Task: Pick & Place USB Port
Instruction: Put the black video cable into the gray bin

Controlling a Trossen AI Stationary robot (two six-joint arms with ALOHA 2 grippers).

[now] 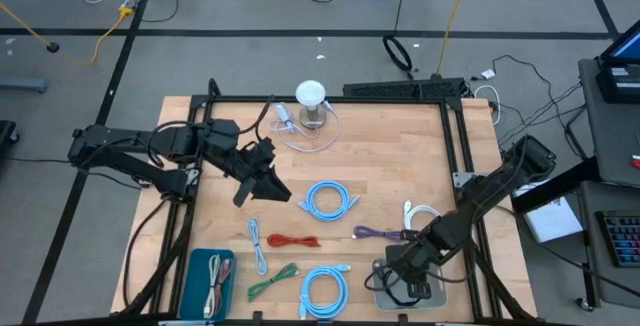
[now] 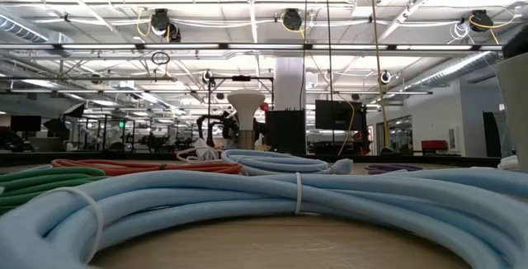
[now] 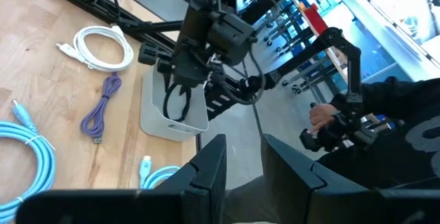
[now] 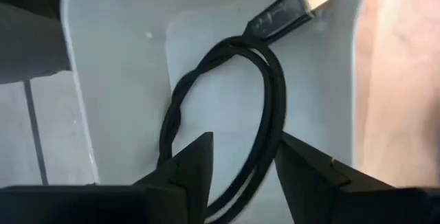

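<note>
Bench (image 1: pixel 400 156) carried several coiled cables, a teal tray (image 1: pixel 196 266) at the near left and a white bin (image 1: pixel 434 292) at the near right corner.

Right tool (image 4: pixel 242 165) hung directly over the white bin, fingers parted with a narrow gap. The black USB cable (image 4: pixel 227 107) lay looped inside the bin, its plug near the bin wall; the loop passed between the fingers, and I could not tell whether the pads touched it. Judged: cable about to be grasped and lifted.

Left tool (image 3: pixel 240 169) was held above the bench's left half, fingers slightly apart and empty.

Risks, largest first:
- If the loop caught on the bin as the right arm lifted, the bin could be dragged along.
- The light bin sat near the bench edge; a sideways nudge could push it off.
- The purple cable (image 1: pixel 378 233) and white cable (image 1: pixel 420 213) lay near the right arm's path and could be swept.
</note>
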